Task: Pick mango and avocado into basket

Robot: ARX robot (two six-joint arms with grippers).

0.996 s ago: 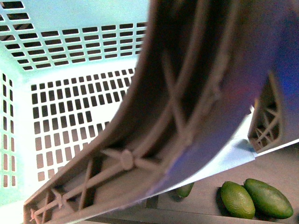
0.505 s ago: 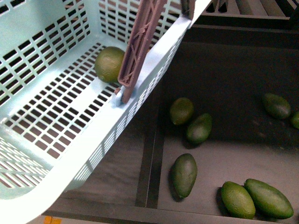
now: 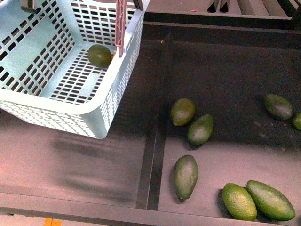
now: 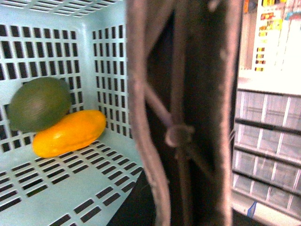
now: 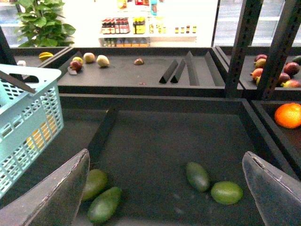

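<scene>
The light turquoise basket (image 3: 70, 101) hangs tilted at the upper left of the front view, over the dark shelf. Its brown-grey handle (image 3: 120, 23) rises out of the top of the frame. My left gripper is shut on that handle (image 4: 188, 117), which fills the left wrist view; its own fingers do not show. The dark green avocado (image 4: 38, 103) and the yellow-orange mango (image 4: 69, 133) lie touching in a corner of the basket (image 4: 56, 188). The front view shows only the avocado (image 3: 99, 55) and a sliver of the mango. My right gripper (image 5: 164, 193) is open and empty above the shelf.
Several loose green fruits lie in the right compartment, among them one (image 3: 182, 111) near the divider (image 3: 157, 141) and a pair (image 3: 239, 201) at the front right. The right wrist view shows black rack posts (image 5: 244, 47), an orange (image 5: 288, 115) and a back shelf of fruit.
The basket, which filled the front view close to the camera, has swung away to the upper left. The green fruits on the shelf have not moved.
</scene>
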